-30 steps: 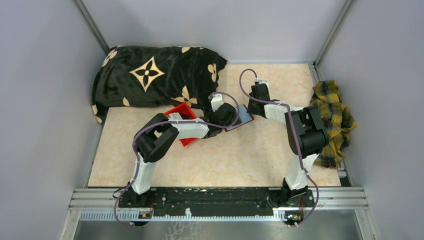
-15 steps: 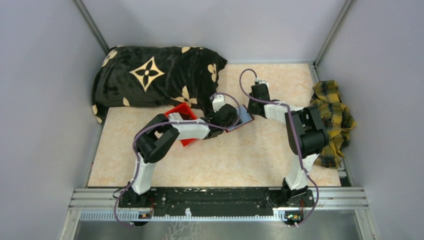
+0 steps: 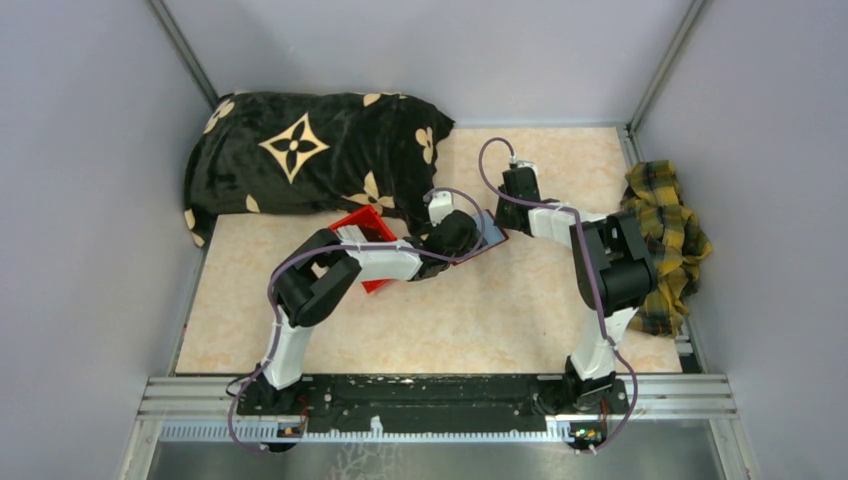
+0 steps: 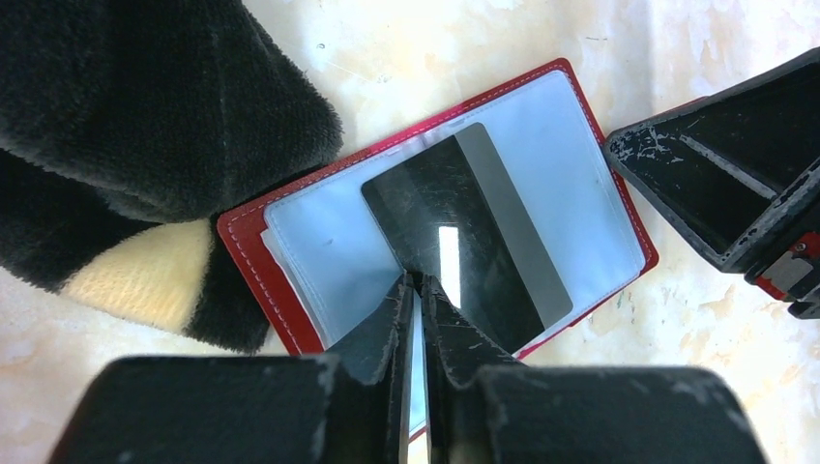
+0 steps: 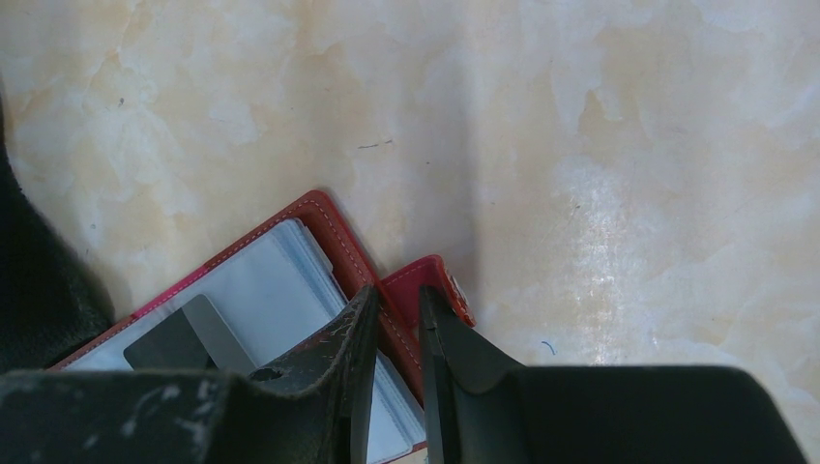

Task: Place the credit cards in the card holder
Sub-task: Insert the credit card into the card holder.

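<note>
Now, left gripper (image 4: pixel 416 280): nearly closed, tips on credit card (image 4: pixel 483 232), grip unclear.
Your right gripper (image 5: pixel 396 300): pinching card holder (image 5: pixel 334 240), right edge.

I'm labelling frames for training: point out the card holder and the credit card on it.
card holder (image 4: pixel 276 290): left wrist view, red leather border.
credit card (image 4: pixel 425 213): left wrist view, its dark face.

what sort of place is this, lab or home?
Probably a lab test cell: grey partition walls box in the tabletop, an aluminium mounting rail lines its near edge.
</note>
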Motion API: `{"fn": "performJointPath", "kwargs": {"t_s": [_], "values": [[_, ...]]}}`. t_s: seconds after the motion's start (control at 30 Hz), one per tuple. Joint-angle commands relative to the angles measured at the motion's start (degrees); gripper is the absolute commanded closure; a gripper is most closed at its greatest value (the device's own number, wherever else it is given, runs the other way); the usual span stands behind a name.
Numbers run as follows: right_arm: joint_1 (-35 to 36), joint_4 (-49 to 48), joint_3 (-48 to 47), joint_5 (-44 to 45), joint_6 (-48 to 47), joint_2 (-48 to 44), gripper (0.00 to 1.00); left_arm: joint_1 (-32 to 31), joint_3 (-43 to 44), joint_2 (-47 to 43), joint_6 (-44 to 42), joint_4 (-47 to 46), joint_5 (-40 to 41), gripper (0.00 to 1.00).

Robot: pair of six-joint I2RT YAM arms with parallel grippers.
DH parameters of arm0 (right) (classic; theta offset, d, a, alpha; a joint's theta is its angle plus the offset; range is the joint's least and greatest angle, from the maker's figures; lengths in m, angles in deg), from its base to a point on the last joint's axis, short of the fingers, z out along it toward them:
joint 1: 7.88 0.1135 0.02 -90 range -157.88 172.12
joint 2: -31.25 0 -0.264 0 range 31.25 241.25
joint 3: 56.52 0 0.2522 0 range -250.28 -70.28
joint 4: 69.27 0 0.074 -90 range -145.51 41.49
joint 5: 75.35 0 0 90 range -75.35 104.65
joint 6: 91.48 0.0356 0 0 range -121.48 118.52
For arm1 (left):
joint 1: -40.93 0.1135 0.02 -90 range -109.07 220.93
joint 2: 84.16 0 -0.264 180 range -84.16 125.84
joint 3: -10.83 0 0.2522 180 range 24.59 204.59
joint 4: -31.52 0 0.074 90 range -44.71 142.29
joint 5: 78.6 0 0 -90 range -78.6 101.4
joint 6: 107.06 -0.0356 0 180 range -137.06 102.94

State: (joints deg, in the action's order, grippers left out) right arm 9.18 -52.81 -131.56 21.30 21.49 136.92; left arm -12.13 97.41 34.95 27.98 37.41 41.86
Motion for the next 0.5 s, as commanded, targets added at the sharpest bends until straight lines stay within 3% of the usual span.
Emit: {"fn": "performJointPath", "kwargs": {"t_s": [0.0,0.47], "values": [[-0.5,-1.4,-1.7,-1.0,-0.4,1.2,0.78,-0.4,1.1,1.5,0.2,-1.2,-0.2,0.87],[-0.5,-1.4,-1.7,-1.3,-0.4,1.3,0.78,-0.5,3.5,2.6,-1.0,-2.9,1.2,0.86]]}}
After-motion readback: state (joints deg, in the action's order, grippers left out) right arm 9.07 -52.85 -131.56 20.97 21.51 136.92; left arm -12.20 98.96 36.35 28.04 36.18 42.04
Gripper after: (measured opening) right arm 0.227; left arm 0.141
